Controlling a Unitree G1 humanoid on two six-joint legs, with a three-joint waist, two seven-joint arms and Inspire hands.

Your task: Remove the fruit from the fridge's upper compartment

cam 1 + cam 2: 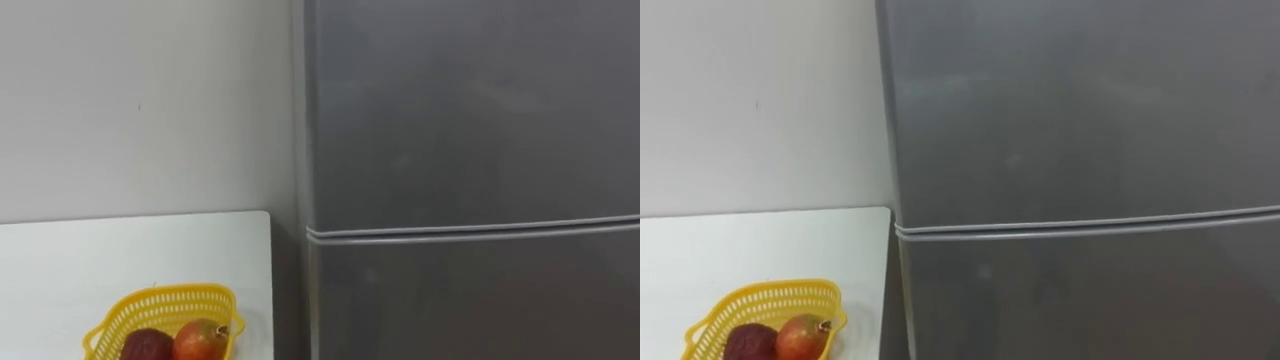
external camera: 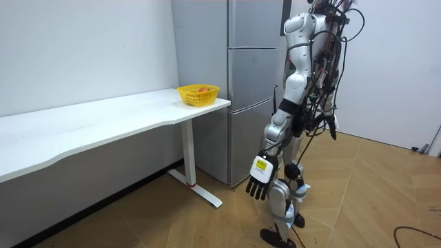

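Upper fridge door (image 1: 470, 100) is shut, so whatever is to be fetched sits hidden behind it and I can't say what it is. Nearest me, the robot's left hand (image 2: 260, 180) hangs at its thigh with fingers loosely apart and nothing in them. Higher than that hand and out to its left stands the white table (image 1: 130, 250), with a yellow basket (image 1: 170, 298) at the corner nearest the fridge. Two reddish fruits (image 1: 200, 340) lie in the basket. Straight ahead of the hand and well above it is the grey door, which meets the lower door (image 1: 470, 300) at a pale seam. I'd judge that door stiff, fairly heavy and held by its seal. Its face is smooth and flat, with no handle that I can see. Fingers would slip on the panel, so the hold looks best hooked round a side edge or at the seam.
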